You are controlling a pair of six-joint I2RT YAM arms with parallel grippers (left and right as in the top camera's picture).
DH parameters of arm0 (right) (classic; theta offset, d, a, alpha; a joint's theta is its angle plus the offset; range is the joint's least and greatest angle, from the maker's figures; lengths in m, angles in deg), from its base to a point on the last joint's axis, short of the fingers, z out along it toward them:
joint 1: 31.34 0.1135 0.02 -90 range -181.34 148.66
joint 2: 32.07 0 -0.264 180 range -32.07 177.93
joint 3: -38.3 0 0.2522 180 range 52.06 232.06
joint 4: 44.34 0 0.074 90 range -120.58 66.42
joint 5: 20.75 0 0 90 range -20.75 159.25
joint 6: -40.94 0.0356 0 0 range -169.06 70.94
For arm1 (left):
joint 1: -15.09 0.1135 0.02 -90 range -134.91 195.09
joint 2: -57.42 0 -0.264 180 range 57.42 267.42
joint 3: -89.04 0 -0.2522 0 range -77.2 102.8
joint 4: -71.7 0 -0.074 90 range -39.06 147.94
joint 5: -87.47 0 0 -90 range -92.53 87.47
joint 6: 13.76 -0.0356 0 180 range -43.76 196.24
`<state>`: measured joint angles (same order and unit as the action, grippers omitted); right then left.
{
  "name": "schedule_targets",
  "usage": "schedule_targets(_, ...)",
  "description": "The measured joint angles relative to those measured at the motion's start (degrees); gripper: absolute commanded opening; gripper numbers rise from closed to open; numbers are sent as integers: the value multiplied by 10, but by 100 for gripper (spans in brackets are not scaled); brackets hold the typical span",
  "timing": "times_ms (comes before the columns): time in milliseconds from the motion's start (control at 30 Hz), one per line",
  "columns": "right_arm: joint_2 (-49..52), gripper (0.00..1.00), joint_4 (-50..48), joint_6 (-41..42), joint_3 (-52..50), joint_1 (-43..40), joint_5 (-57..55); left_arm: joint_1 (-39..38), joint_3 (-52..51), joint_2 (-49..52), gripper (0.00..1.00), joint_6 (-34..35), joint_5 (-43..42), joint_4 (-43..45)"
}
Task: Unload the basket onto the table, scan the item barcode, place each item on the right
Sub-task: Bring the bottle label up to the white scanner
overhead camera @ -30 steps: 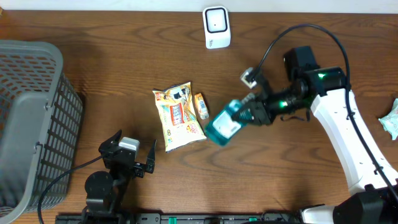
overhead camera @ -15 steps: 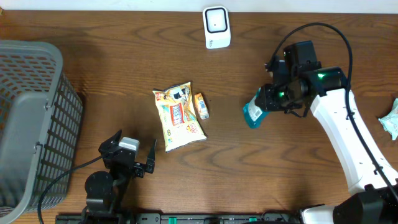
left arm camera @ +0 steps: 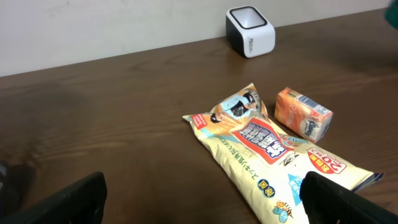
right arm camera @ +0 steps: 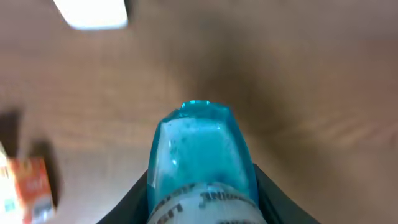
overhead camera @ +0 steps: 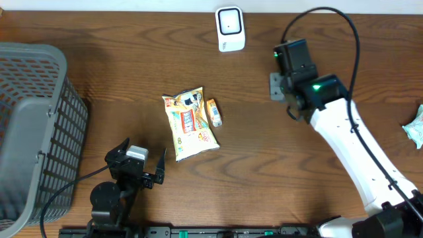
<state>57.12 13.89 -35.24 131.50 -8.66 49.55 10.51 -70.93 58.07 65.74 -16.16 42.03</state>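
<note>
The item, a clear blue bottle (right arm camera: 199, 155) with a white label, fills the right wrist view, and my right gripper (right arm camera: 202, 190) is shut on it, dark fingers (right arm camera: 134, 199) on both sides. In the overhead view the right arm's wrist (overhead camera: 294, 66) covers the bottle, just right of and below the white scanner (overhead camera: 230, 28). The scanner (right arm camera: 93, 11) shows blurred at the top left of the right wrist view. My left gripper (overhead camera: 135, 170) rests open near the front edge, nothing between its fingertips (left arm camera: 348, 199).
A yellow snack bag (overhead camera: 188, 124) and a small orange carton (overhead camera: 213, 112) lie mid-table. A grey mesh basket (overhead camera: 33, 132) stands at the left. A pale teal packet (overhead camera: 416, 127) lies at the right edge.
The right arm has carried the bottle from beside the snack bag up and right toward the scanner, turning so the wrist now hides it from above. The left arm has stayed still.
</note>
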Motion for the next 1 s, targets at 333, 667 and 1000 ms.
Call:
schedule_targets(333, 34, 1, -124, -101, 5, 37, -135, 0, 0, 0, 98, 0, 0, 0)
schedule_targets(667, 169, 1, -180, -227, 97, 77, -273, 0, 0, 0, 98, 0, 0, 0)
schedule_targets(1000, 348, 1, -383, -465, 265, 94, -444, 0, 0, 0, 98, 0, 0, 0)
